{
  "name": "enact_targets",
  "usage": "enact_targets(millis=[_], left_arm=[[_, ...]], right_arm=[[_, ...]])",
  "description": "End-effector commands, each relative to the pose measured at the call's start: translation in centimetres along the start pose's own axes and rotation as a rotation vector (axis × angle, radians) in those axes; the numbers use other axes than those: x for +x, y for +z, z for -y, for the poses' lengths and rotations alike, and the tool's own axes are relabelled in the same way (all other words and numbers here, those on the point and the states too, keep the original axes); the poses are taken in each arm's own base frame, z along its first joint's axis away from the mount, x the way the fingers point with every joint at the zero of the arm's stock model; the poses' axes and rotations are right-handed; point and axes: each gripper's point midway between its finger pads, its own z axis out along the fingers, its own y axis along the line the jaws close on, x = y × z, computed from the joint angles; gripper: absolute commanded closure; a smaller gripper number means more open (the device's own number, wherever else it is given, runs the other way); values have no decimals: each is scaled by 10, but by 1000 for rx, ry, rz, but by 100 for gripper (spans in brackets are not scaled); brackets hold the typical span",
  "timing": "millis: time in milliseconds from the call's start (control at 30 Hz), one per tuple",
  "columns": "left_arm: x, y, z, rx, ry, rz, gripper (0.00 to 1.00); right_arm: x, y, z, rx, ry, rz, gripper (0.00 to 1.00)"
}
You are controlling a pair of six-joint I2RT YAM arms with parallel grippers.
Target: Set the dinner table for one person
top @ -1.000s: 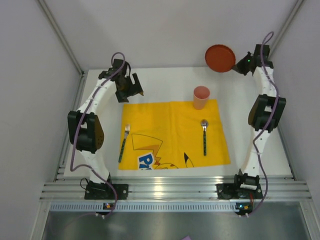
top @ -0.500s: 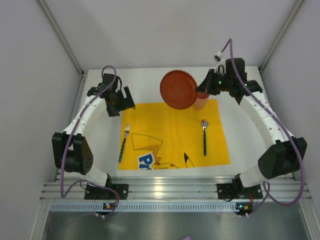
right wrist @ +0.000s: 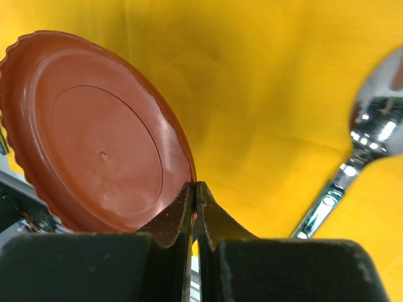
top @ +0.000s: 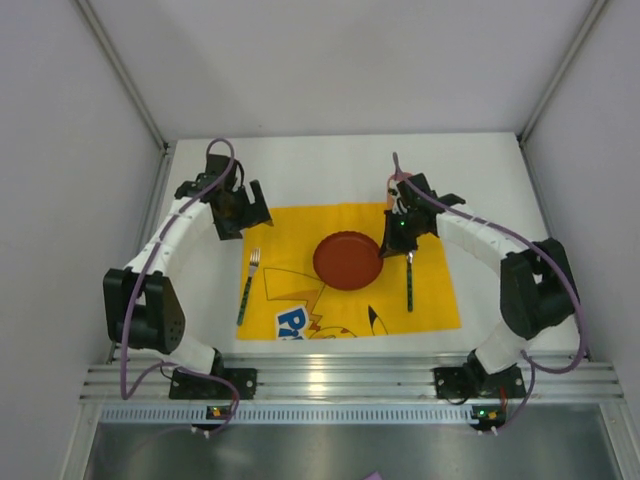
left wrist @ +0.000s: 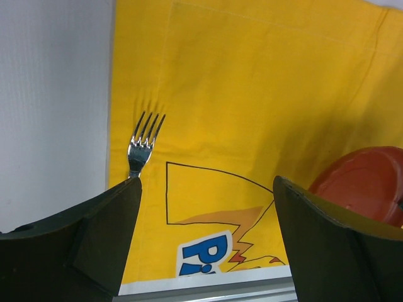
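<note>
The white dinner table [top: 320,165] carries a yellow cartoon-print mat [top: 300,235]. A red plate [top: 347,261] is over the mat's middle, between a fork [top: 247,285] on the left and a spoon [top: 409,275] on the right. My right gripper [top: 392,244] is shut on the plate's right rim. In the right wrist view its fingers [right wrist: 196,192] pinch the plate [right wrist: 94,138], with the spoon [right wrist: 371,126] beside it. I cannot tell if the plate rests on the mat. My left gripper [top: 240,210] is open and empty at the mat's far left corner [left wrist: 208,184], above the fork [left wrist: 143,141].
Silver metal rails [top: 350,378] run along the table's near edge by the arm bases. White walls close in the back and sides. The pink cup seen earlier is partly hidden behind my right wrist. The plate's edge [left wrist: 371,185] shows in the left wrist view.
My right arm has carried the red plate from the far right corner to the middle of the mat and lowered it. My left arm has shifted toward the table's near edge.
</note>
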Motion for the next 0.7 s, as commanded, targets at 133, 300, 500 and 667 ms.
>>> enact_targets(millis=[133, 300, 500, 667], left_arm=[[-10, -19, 8, 45, 31, 69, 10], [-4, -19, 8, 59, 32, 63, 10], [6, -20, 17, 121, 34, 52, 10], [11, -23, 19, 134, 45, 68, 10]], right_arm=[[2, 32, -20, 9, -49, -25, 97], [5, 26, -22, 29, -58, 3, 33], [-3, -39, -59, -60, -84, 162, 1], [-13, -172, -81, -57, -170, 483, 0]])
